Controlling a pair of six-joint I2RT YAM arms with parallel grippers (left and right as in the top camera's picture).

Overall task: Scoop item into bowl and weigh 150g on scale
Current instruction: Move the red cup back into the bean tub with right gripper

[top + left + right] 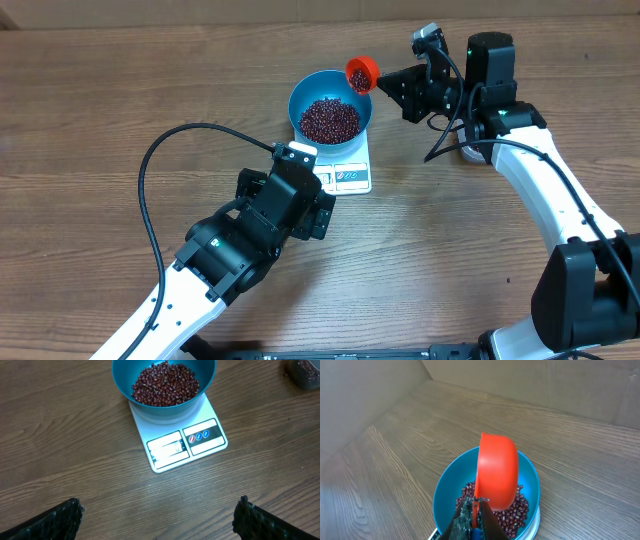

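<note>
Right end effector holds scoop over heaped red-brown beans.

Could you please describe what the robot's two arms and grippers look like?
Both arms have white tubular links and bulky black joint housings. The left arm trails a looping black cable; the right arm shows small green lights and black wiring. The left gripper has black fingers with ribbed, textured pads; the right gripper looks dark too.
</note>
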